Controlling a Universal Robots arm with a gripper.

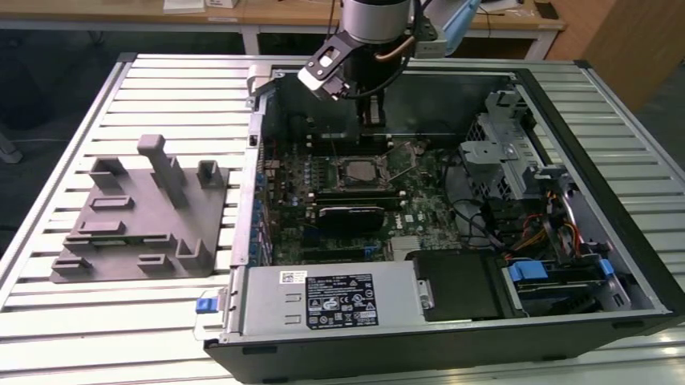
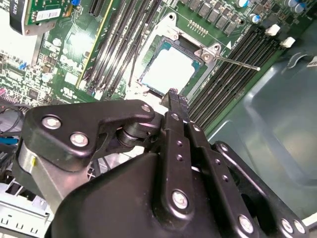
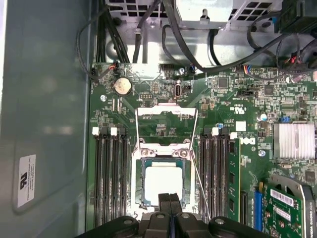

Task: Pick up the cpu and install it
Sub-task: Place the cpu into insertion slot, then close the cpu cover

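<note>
The cpu [image 3: 164,182], a pale silver square, lies flat in the motherboard socket [image 3: 139,174] with the metal load plate [image 3: 166,110] swung open. It shows too in the second wrist view as the cpu [image 2: 170,68] and in the exterior view as the cpu [image 1: 357,170]. My gripper [image 3: 170,198] hangs just above one edge of the chip, its black fingers pressed together with nothing between them. In the second wrist view the gripper [image 2: 173,94] sits beside the socket's corner. From outside, the gripper [image 1: 370,120] reaches down into the open computer case.
The socket lever [image 2: 237,62] sticks out sideways. Memory slots [image 3: 110,178] flank the socket on both sides. A grey plastic fixture [image 1: 139,216] stands on the slatted table at the exterior view's left. Case walls [image 1: 599,160], a power supply [image 1: 321,298] and cables [image 1: 535,233] ring the board.
</note>
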